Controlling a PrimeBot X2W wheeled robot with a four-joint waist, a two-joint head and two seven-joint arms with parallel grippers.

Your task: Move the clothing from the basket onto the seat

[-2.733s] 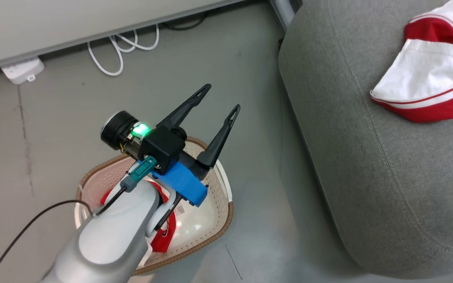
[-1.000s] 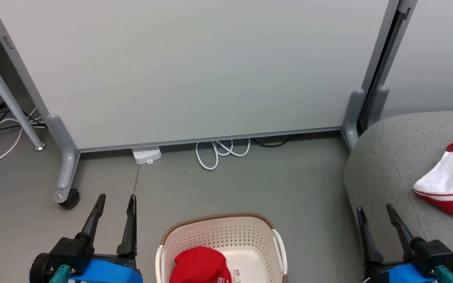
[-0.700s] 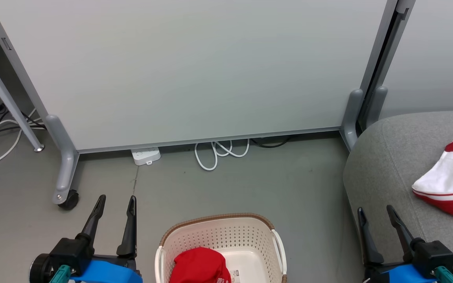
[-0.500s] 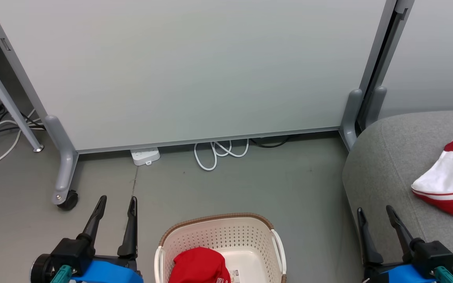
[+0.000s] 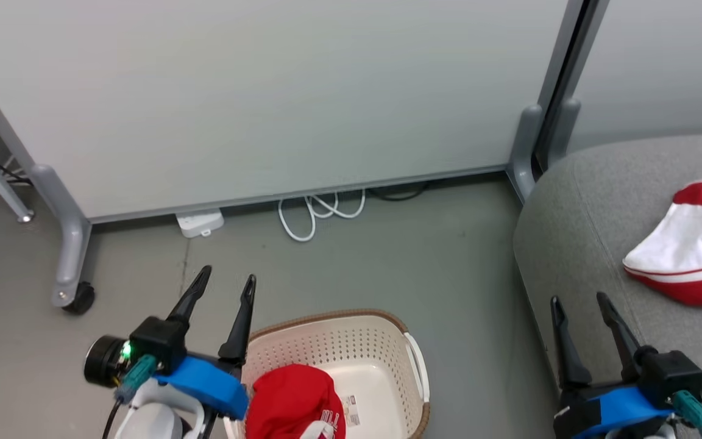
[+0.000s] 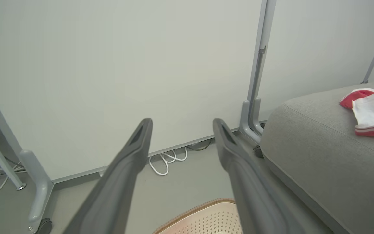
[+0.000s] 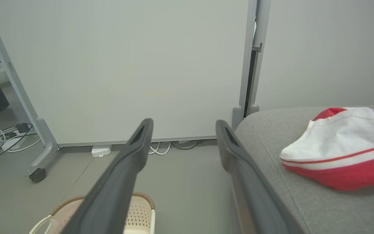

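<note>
Our left gripper (image 5: 228,274) and right gripper (image 5: 577,297) stand wide, empty. The red clothing (image 5: 290,396) lies in the basket (image 5: 339,317), just beside the left gripper; we should reach down inside and pinch a thick fold.

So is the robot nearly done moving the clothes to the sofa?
About halfway, it seems. Done: one red-and-white garment lies on the grey seat. In hand: nothing; the left gripper and right gripper are both open and empty, the left one up beside the basket. Left: at least one red garment sits in the basket, waiting to be lifted across.
</note>
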